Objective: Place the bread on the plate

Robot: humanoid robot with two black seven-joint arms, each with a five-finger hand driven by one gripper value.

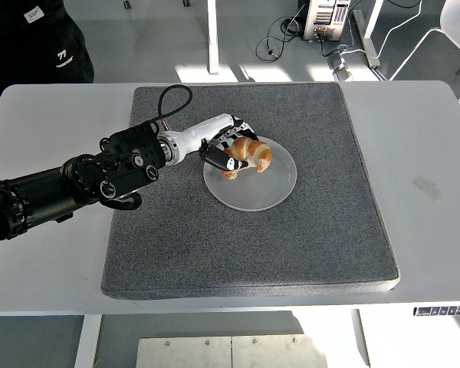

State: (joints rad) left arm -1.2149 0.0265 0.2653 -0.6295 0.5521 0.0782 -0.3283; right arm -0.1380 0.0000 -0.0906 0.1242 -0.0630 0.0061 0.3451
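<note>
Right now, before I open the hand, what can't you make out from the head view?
- Whether the bread rests on the plate or hangs just above it: the left hand covers its underside.
- How firmly the fingers grip: the bread hides the far ones.
- The plate's upper-left rim: hidden under hand and bread.
- The right arm: outside the frame.
- The person at the top left: cut off by the edge.
</note>
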